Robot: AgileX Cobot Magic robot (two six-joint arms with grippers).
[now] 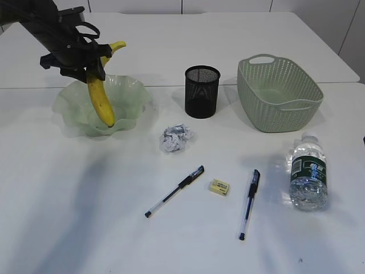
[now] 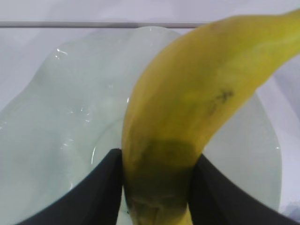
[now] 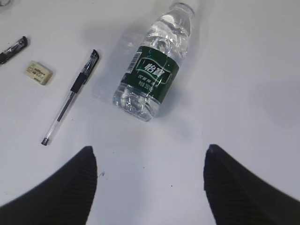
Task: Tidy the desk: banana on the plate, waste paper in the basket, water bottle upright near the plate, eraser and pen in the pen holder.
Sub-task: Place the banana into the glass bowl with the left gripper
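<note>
The left gripper (image 1: 85, 64) is clenched on the banana (image 1: 100, 94), which hangs nearly upright, stem up, its lower tip down inside the plate (image 1: 131, 94) and seemingly at or near the bottom. The coming move turns on that steep axis: let go now, the fruit would tip over inside the plate. The banana is yellow, greenish toward the gripped end, with a small dark mark. The right gripper (image 3: 150, 176) is spread wide and holds nothing, above the table near the lying water bottle (image 3: 152, 77).
</note>
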